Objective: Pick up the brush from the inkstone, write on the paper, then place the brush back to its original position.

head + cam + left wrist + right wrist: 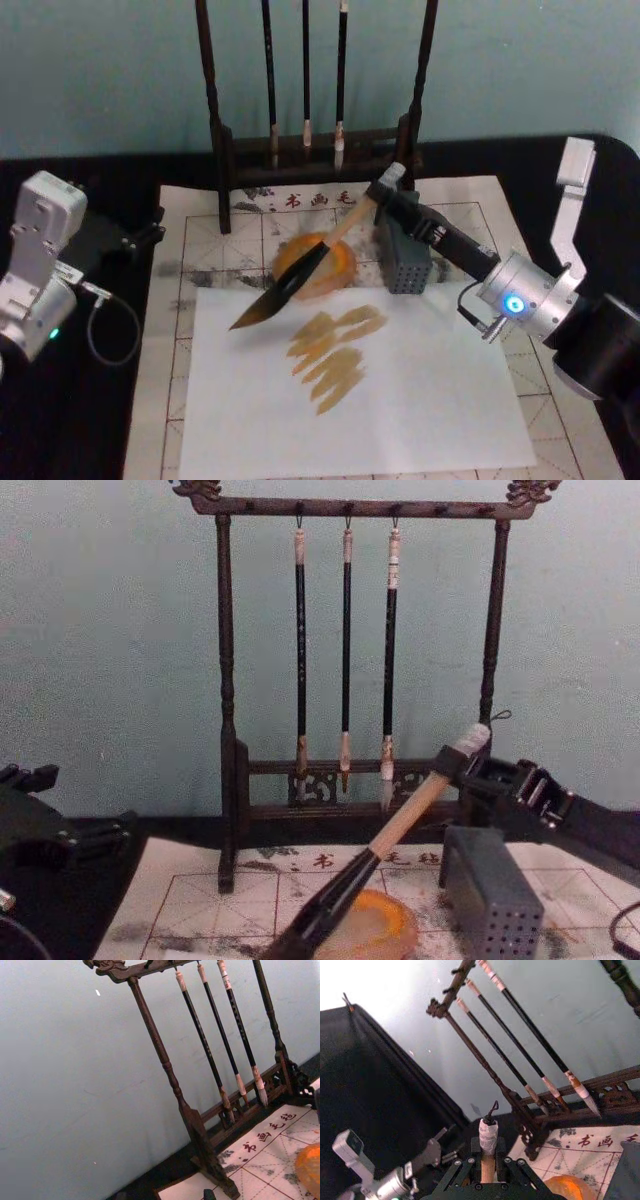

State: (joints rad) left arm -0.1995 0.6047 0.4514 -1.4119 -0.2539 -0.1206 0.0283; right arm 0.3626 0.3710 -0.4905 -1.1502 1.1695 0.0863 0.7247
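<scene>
The right arm comes in from the lower right of the head view. Its forearm slants up and left, past a silver wrist ring lit blue, to the right gripper just right of centre. In the right wrist view its jaws are pressed onto the tan handle of the brush, just under the white wrapped end.

The brush lies at a slant, white end toward the upper right and dark tip toward the lower left. Its shaft crosses over the inkstone. Its tip is at the upper left part of a white sheet that bears brown strokes. Whether the tip touches the sheet cannot be told.

In the chest view the brush rises from the bottom edge toward the right gripper at right centre, passing above the inkstone.

The white sheet lies on the paper, which sits on the black worktop. A grey block stands just right of the inkstone. A rack with three thin brushes stands at the top centre.

The left gripper sits at the left edge of the paper, well apart from the brush. It is spread wide open.
</scene>
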